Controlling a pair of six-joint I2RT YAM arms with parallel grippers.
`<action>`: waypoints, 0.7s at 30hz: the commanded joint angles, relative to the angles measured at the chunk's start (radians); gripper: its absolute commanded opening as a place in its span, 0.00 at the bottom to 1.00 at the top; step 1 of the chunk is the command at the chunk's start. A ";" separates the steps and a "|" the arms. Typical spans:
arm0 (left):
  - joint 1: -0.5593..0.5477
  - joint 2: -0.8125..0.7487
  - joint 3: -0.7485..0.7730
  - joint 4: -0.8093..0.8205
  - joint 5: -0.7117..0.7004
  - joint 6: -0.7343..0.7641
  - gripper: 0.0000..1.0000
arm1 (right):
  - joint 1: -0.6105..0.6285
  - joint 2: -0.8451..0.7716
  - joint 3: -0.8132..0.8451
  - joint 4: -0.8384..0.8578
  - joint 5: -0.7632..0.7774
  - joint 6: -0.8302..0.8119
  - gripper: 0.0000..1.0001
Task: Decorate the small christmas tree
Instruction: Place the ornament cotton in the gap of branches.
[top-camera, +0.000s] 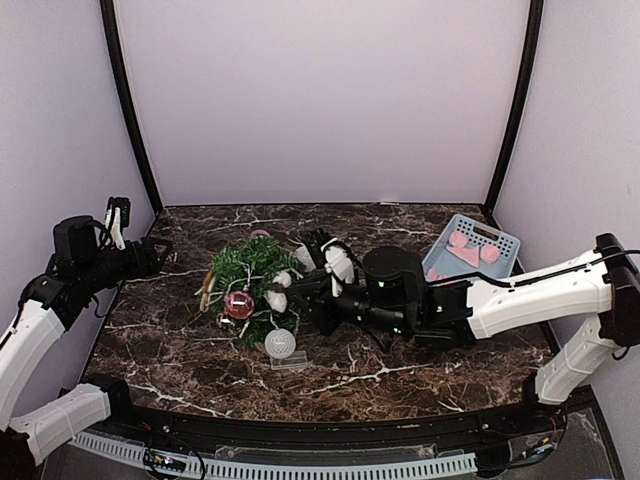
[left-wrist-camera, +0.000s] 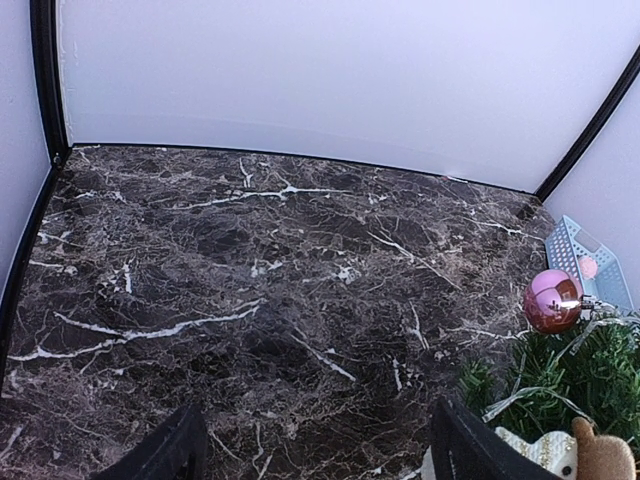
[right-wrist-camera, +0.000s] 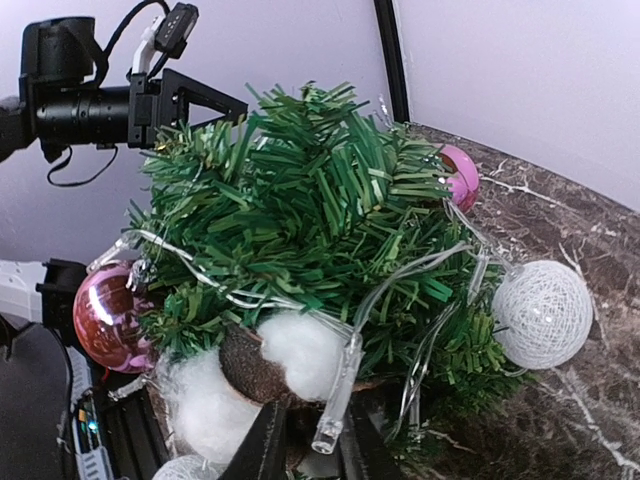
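The small christmas tree (top-camera: 245, 265) stands left of centre on the marble table, strung with a clear light string, a pink ball (top-camera: 238, 305) and white woven balls (top-camera: 280, 343). My right gripper (top-camera: 300, 290) is pressed into its right side. In the right wrist view the tree (right-wrist-camera: 300, 190) fills the frame, and my gripper (right-wrist-camera: 315, 450) has its fingers close together on the brown stem of a white cotton ornament (right-wrist-camera: 300, 350), with a light bulb in front. My left gripper (top-camera: 160, 255) is left of the tree, open and empty (left-wrist-camera: 320, 460). The tree edge (left-wrist-camera: 590, 370) and pink ball (left-wrist-camera: 552, 300) show at its right.
A blue basket (top-camera: 508, 243) with pink ornaments (top-camera: 465, 248) sits at the back right, also seen in the left wrist view (left-wrist-camera: 580, 250). A second pink ball (right-wrist-camera: 460, 178) hangs on the tree's far side. Black posts and pale walls close the back and sides.
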 joint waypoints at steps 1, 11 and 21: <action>0.006 -0.007 -0.016 0.024 0.011 0.012 0.80 | 0.011 -0.047 -0.006 -0.003 0.021 -0.002 0.25; 0.006 -0.008 -0.017 0.024 0.011 0.012 0.80 | 0.011 -0.117 -0.030 -0.022 0.034 0.012 0.44; 0.006 -0.026 -0.017 0.026 0.008 0.013 0.80 | 0.009 -0.197 -0.064 -0.034 0.081 0.022 0.71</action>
